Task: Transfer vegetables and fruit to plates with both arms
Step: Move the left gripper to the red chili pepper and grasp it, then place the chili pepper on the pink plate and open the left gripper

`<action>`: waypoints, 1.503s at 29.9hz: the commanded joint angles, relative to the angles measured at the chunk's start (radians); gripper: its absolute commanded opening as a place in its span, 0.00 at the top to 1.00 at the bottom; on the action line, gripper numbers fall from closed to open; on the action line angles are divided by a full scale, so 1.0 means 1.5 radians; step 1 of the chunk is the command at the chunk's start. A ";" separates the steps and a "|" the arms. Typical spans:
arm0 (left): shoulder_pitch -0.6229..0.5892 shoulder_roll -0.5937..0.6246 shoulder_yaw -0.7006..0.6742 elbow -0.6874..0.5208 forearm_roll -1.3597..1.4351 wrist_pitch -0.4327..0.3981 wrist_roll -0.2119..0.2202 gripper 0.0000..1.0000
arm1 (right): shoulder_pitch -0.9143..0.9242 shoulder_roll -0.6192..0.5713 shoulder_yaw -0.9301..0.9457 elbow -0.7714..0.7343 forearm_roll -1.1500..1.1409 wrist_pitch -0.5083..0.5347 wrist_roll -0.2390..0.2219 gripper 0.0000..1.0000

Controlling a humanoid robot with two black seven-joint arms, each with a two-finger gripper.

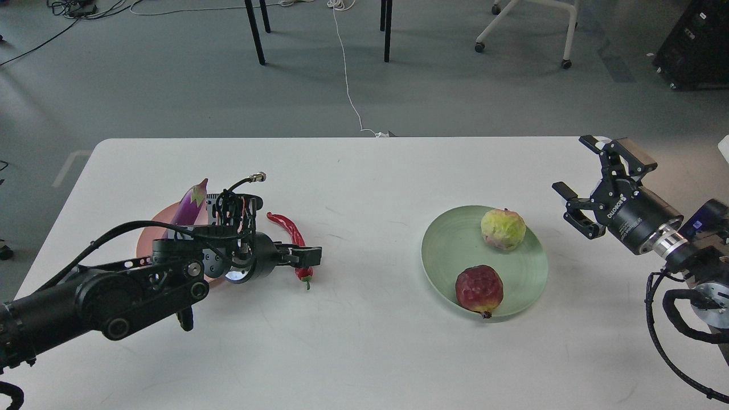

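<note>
White worktop [353, 341]: left gripper [307, 257] sits at the chili pepper [287, 228] (long axis running away from me), grasp unclear; right gripper [592, 188] hangs released, well apart.

A single head view looks forward and steeply down from above the near edge of the white counter [353, 353]. It takes in the whole counter top at mid range. Grey floor [171, 85] and chair legs [256, 34] fill the far band toward 12 o'clock.
</note>
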 commanded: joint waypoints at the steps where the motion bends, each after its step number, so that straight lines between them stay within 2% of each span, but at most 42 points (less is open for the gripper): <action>1: -0.001 -0.011 0.001 0.000 0.000 -0.002 0.002 0.59 | 0.000 0.000 0.000 -0.001 0.000 0.000 0.000 0.03; 2: -0.001 -0.012 0.001 0.000 0.001 -0.002 0.006 0.71 | -0.001 0.000 0.000 -0.001 0.000 0.000 0.000 0.03; 3: -0.001 -0.014 0.001 0.000 0.002 -0.001 0.015 0.75 | -0.001 0.000 0.000 0.000 0.000 0.000 0.000 0.03; 5: -0.002 -0.016 0.001 0.000 0.005 -0.001 0.027 0.75 | 0.000 0.001 0.000 0.000 0.000 0.000 0.000 0.03; 8: -0.005 -0.016 0.001 0.000 0.005 -0.002 0.029 0.78 | 0.000 0.000 0.000 0.000 0.000 0.000 0.000 0.03; 10: -0.009 -0.016 0.000 -0.001 0.007 -0.002 0.029 0.81 | -0.001 0.001 0.000 0.000 0.000 0.000 0.000 0.03; 16: -0.051 0.013 -0.003 -0.046 0.007 -0.004 0.019 0.83 | -0.001 0.002 0.000 0.000 0.000 0.000 0.000 0.03; 21: -0.075 0.132 -0.010 -0.114 0.006 -0.042 -0.015 0.83 | -0.001 0.002 0.000 0.000 0.000 0.000 0.000 0.03; 26: -0.072 0.241 -0.005 -0.136 0.005 -0.061 -0.062 0.82 | -0.001 0.007 -0.001 0.000 0.000 0.000 0.000 0.03; 29: -0.066 0.273 0.000 -0.137 0.005 -0.061 -0.075 0.79 | -0.001 0.008 -0.001 0.000 0.000 0.000 0.000 0.03; 34: -0.049 0.293 0.001 -0.133 0.003 -0.061 -0.079 0.66 | -0.001 0.008 -0.001 0.000 0.000 0.000 0.000 0.03; 35: -0.048 0.297 0.001 -0.131 0.002 -0.061 -0.083 0.59 | -0.001 0.008 0.000 0.000 0.000 0.000 0.000 0.03; 36: -0.048 0.300 0.001 -0.131 0.002 -0.061 -0.087 0.42 | 0.000 0.007 0.000 0.000 0.000 0.000 0.000 0.03; 38: -0.047 0.304 -0.001 -0.131 0.002 -0.062 -0.097 0.00 | 0.000 0.007 0.000 0.000 0.000 0.000 0.000 0.03; 42: -0.055 0.303 -0.022 -0.133 -0.010 -0.054 -0.124 0.00 | 0.002 0.008 0.004 0.000 0.000 -0.004 0.000 0.03; 45: -0.054 0.289 -0.093 -0.133 -0.079 -0.051 -0.160 0.00 | 0.008 0.008 0.018 -0.003 0.000 -0.005 0.000 0.01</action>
